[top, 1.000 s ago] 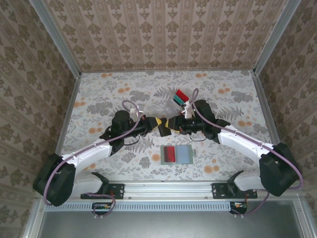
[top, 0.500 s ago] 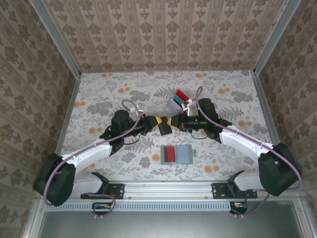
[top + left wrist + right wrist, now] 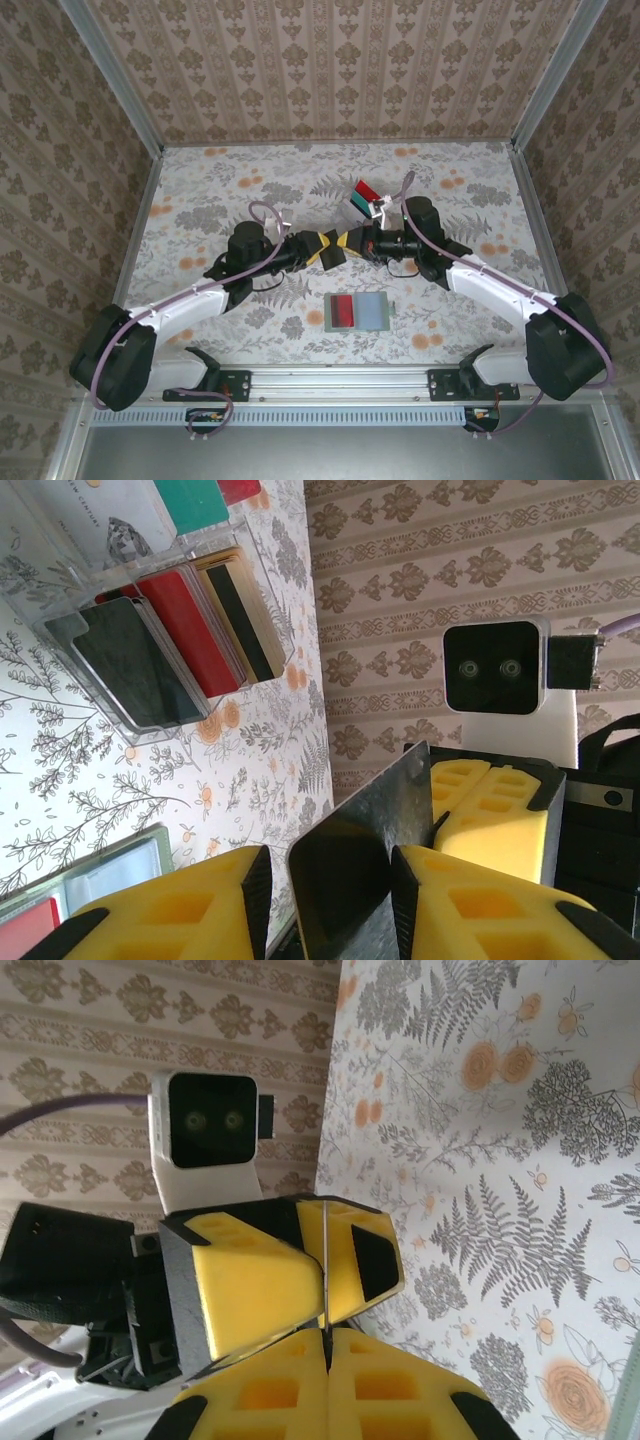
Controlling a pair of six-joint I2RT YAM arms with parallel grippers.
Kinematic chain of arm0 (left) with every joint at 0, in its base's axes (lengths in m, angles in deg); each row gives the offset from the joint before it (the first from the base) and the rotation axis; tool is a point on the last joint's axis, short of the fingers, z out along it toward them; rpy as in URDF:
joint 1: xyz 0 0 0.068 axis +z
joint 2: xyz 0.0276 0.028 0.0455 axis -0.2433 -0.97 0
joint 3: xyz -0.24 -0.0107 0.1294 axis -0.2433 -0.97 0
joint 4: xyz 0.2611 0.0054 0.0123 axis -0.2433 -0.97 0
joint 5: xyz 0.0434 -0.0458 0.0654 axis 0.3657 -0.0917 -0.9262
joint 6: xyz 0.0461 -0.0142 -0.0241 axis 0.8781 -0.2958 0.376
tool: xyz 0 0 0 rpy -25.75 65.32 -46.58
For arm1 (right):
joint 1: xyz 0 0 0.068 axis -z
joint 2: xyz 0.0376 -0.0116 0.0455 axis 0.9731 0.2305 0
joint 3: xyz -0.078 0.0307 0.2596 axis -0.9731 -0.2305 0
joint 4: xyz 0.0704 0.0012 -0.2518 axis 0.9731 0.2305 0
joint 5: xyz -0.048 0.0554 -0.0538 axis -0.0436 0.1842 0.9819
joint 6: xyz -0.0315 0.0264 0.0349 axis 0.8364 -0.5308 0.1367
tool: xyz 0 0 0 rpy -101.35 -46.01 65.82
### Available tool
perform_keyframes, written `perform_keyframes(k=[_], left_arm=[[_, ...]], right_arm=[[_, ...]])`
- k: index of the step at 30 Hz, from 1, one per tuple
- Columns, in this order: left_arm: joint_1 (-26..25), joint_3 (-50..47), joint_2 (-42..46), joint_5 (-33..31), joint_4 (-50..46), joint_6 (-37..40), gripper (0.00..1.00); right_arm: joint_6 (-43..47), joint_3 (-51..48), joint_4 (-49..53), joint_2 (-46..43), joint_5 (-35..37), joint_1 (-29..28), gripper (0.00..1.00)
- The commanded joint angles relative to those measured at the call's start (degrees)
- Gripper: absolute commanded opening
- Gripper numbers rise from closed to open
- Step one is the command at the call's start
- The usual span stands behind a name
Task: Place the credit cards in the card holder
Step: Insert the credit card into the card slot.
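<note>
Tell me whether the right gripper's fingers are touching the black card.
Touching. In the right wrist view the right gripper has its fingers pressed shut on the black card, seen edge-on, with no gap on either side.

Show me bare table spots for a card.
Free: the floral table's far-left corner, beyond the left arm, and far-right corner, right of the clear plastic card rack. Crowded: the middle, where left tool and right tool meet beyond the grey-green wallet.

Right fingers [image 3: 260,1400] tight (left fingers [image 3: 170,910] apart)
</note>
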Motion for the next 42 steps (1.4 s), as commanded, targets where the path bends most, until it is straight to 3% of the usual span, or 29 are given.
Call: perform_keyframes(k=[1,17,24,31,38,42], left_arm=[[-0.62,0.86,-0.07,0.90,2.14,-0.17,0.38],[-1.26,0.34,-1.09,1.17,5.34,-1.49,0.26],[-1.34,0.38,-1.36,0.76,5.03,-1.39,0.13],[-1.59,-0.58,-0.86,-0.19,2.49,-0.20,0.00],[-4.96,-1.73,2.47,-5.58,-9.10,5.50,0.00],[-8.71,-2.55,3.04,-9.63,-12.09,6.90,0.00]], right_arm=[[-4.14,-2.04,-5.48,-1.75,2.91,0.39,0.05],[-10.61,-6.83,-12.15,-1.53,8.72,0.83,0.07],[-9.94,-7.05,-9.69,-1.73,9.17,0.91,0.09],[-4.29,-6.89,1.61,-5.29,11.01,0.92,0.17],[10.58,-4.95,30.75,-11.21,21.26,-0.40,0.28],[13.72,-5.72,37.78,-10.78,23.94,-1.87,0.30]])
